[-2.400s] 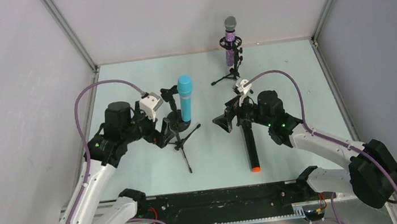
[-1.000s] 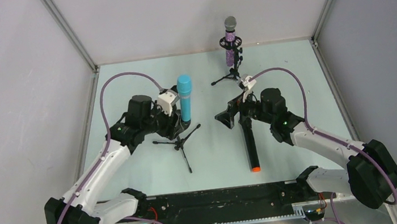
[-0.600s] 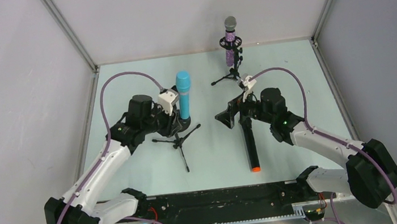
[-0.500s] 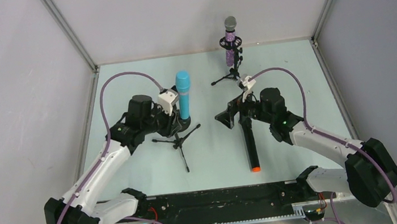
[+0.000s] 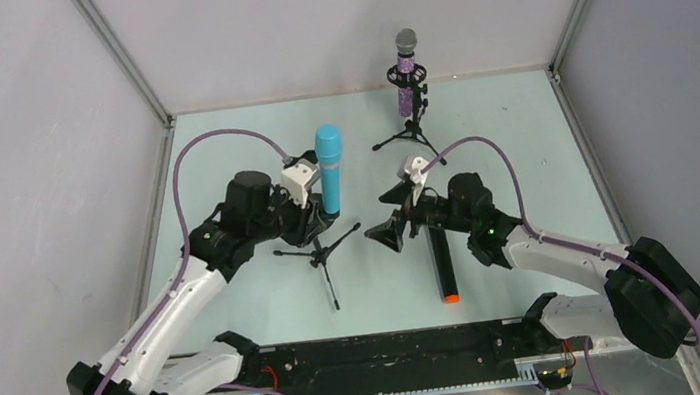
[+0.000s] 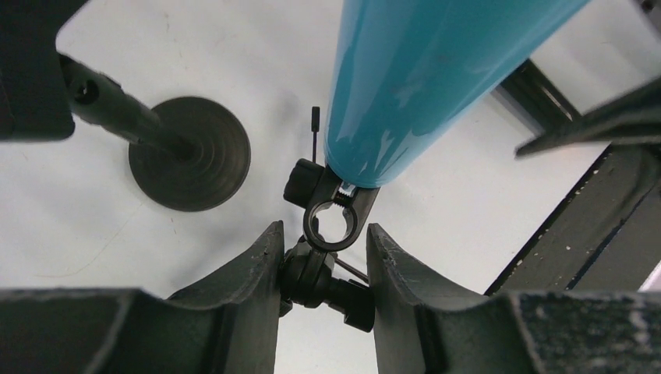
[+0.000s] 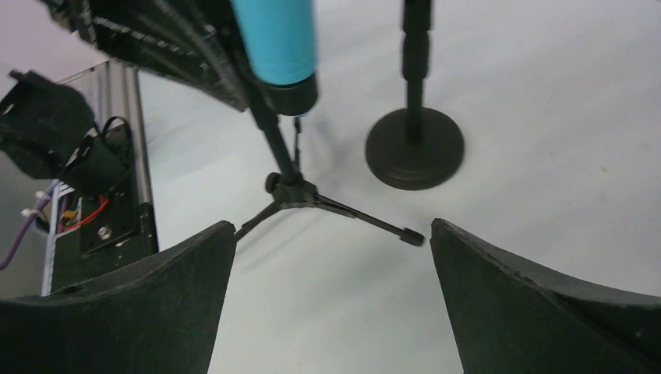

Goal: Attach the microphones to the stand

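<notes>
Your left hand (image 6: 321, 248) has just closed from a fully open stance to a narrow one. It now clamps the knuckle joint of the black tripod stand (image 6: 312, 282), directly below the clip. Read this as a steadying grip on the stand, not a pick-up.

The light-blue stick microphone (image 6: 421, 70) stands in that clip, left of the centre of the table (image 5: 520, 136). This microphone appears attached, and only seating or tightening seems to remain.

Just beside the tripod stands a black round-base stand (image 6: 189, 153). Its top is partly out of view.

Your right hand (image 7: 331, 234) has swung left toward the tripod legs. Its jaws are fully wide and it holds nothing.

The black stick microphone with an orange end (image 5: 443, 262) lies flat near the table's near edge, not yet attached. The purple glittery microphone with a silver head (image 5: 406, 90) sits upright in its own stand at the far edge.
</notes>
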Available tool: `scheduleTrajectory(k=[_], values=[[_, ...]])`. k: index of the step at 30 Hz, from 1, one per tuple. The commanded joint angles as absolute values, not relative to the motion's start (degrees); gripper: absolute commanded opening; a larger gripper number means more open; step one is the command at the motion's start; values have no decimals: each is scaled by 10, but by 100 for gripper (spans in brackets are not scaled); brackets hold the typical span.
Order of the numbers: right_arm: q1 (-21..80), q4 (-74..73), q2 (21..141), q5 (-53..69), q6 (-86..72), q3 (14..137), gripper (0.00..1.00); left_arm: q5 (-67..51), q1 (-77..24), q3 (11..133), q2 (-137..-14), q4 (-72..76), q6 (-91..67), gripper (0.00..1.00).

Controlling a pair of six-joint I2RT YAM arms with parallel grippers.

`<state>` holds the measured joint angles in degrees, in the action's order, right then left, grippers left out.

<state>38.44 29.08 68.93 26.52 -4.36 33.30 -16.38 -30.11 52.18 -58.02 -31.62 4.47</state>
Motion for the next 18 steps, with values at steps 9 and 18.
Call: scheduleTrajectory(k=[9,18], values=[[448,534,758,294,-75,319,91,-147,-362,632,-569,-278,5,0],[477,648,808,286,-80,319,83,-125,-409,658,-585,-277,-26,0]])
